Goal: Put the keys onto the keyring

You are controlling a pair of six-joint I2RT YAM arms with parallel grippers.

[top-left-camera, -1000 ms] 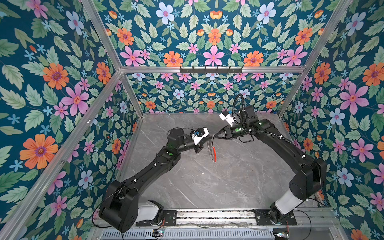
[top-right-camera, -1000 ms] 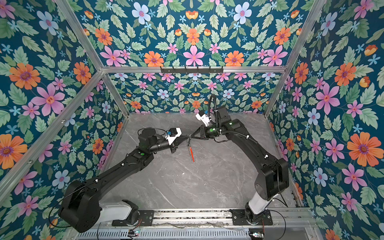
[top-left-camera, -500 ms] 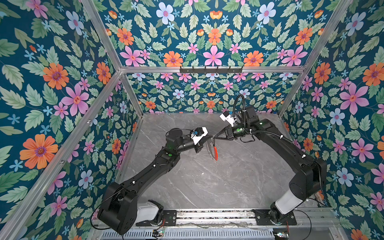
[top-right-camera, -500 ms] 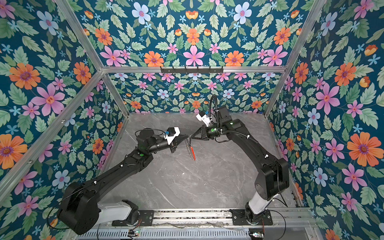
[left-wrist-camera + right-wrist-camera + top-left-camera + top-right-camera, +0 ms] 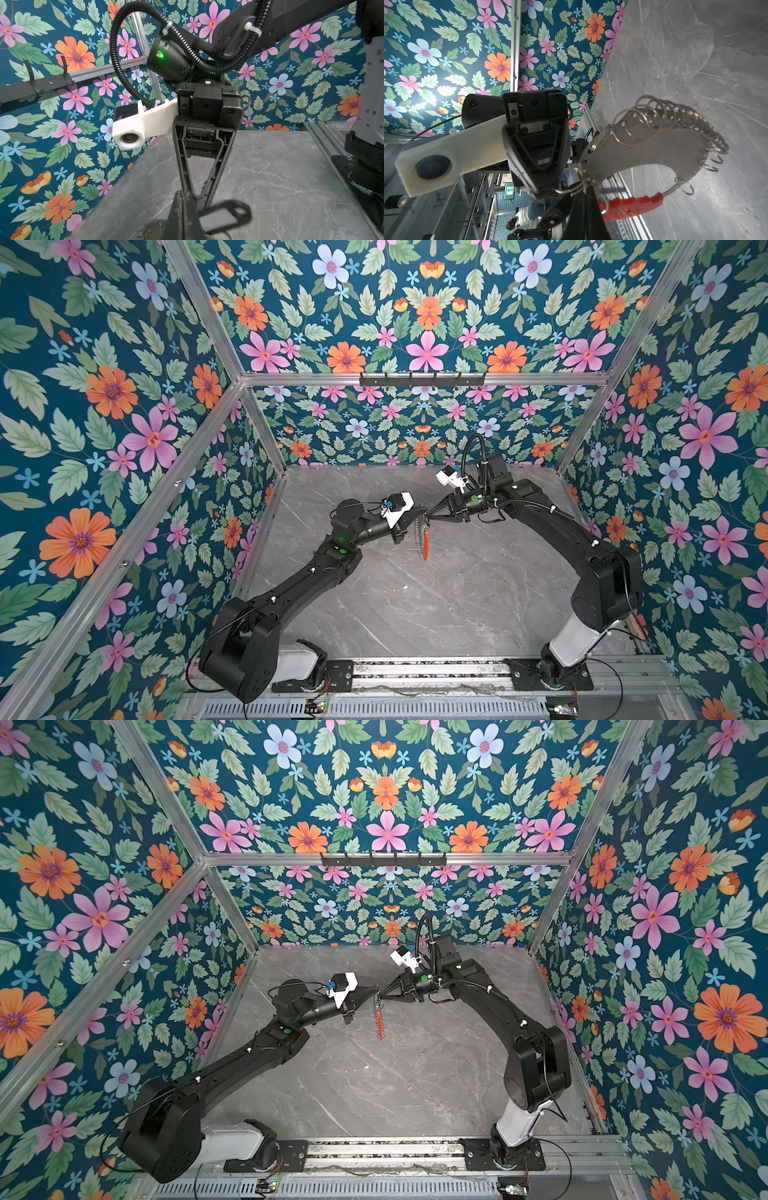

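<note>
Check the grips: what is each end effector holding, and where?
Left end effector: the keyring, pinched at its top beside the red segment, loop hanging. Right end effector: the black key fob, by one end; view blurred.

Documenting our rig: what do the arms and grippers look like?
The left arm and right arm are matte black with white base segments. The left gripper and right gripper have black tapering fingers beside white camera mounts. A corrugated black cable loops along the right arm; green lights glow on joints.
</note>
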